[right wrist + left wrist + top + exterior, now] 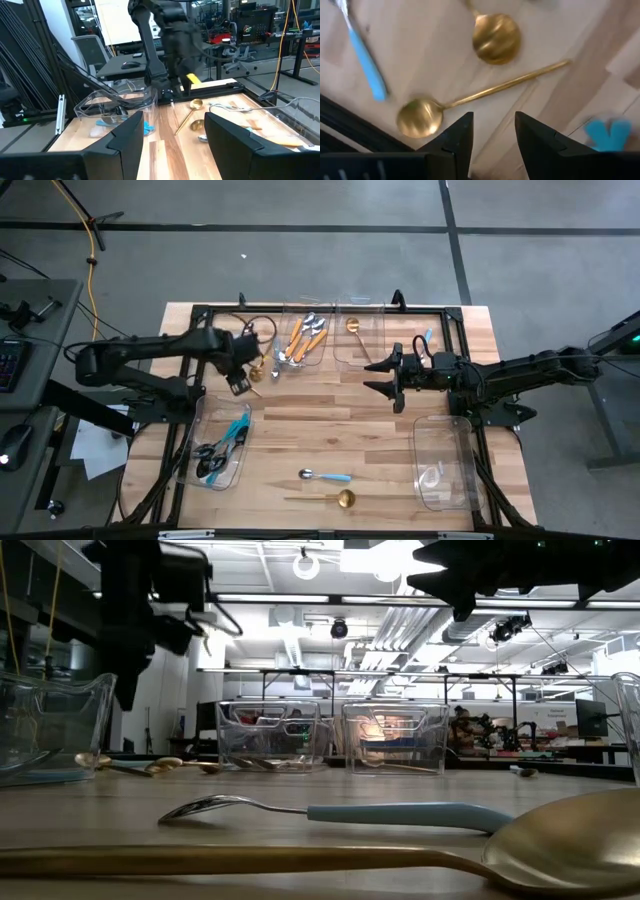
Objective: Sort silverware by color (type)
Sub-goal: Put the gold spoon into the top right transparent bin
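Now the left claw hangs part-open and empty just above a gold spoon; best straddle the thin handle squarely. Right claw waits, half open.

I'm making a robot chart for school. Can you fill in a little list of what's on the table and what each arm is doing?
left gripper: open, empty, hovering over two gold spoons at the table's far left
right gripper: open, empty, above the middle of the table
far bins: one with orange-handled spoons, one with a gold spoon
left bin: blue-handled pieces
right bin: contents hard to tell
loose up front: light-blue spoon and long gold spoon
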`<state>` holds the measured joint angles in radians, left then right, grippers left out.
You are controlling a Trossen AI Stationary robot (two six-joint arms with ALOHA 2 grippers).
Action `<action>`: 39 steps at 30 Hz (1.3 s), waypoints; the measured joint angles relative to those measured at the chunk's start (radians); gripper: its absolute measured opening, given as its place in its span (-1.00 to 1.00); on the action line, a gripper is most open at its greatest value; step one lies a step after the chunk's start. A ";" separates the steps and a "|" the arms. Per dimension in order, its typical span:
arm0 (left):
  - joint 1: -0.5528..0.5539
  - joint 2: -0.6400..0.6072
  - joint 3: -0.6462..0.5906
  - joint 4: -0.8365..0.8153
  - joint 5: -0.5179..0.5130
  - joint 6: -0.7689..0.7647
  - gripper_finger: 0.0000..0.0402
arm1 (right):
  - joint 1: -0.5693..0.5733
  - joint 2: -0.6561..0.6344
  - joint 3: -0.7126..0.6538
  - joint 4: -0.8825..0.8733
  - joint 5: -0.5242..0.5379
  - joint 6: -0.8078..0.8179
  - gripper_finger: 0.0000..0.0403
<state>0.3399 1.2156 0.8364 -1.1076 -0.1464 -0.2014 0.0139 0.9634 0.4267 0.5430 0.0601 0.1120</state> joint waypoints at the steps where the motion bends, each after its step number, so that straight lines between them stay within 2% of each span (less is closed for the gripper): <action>1: 0.029 0.014 0.000 0.004 0.019 -0.011 -0.34 | 0.000 0.000 0.000 0.000 0.000 -0.004 -0.03; 3: 0.080 0.045 0.000 0.023 0.058 -0.061 -0.34 | 0.000 0.000 0.000 0.000 0.000 -0.007 -0.03; 6: 0.132 0.079 0.000 0.033 0.077 -0.222 -0.34 | 0.000 0.000 0.000 -0.002 0.000 -0.008 -0.03; 12: 0.146 0.102 0.000 0.041 0.075 -0.457 -0.34 | 0.000 0.000 0.000 -0.008 0.000 -0.008 -0.03; 18: 0.096 0.094 -0.003 0.092 -0.118 -0.744 -0.34 | 0.000 0.000 0.000 -0.008 0.000 0.018 -0.03; 21: 0.069 0.085 -0.041 0.150 -0.200 -0.864 -0.34 | 0.000 0.000 0.000 -0.008 0.000 0.019 -0.03; 27: 0.028 0.068 -0.175 0.287 -0.203 -1.002 -0.34 | 0.000 0.000 0.000 -0.026 0.000 0.041 -0.03; 39: -0.003 -0.052 -0.277 0.293 -0.201 -1.175 -0.34 | 0.000 0.000 0.000 -0.030 0.000 0.046 -0.03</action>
<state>0.3364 1.1640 0.5592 -0.8142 -0.3474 -1.3765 0.0139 0.9634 0.4267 0.5133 0.0603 0.1577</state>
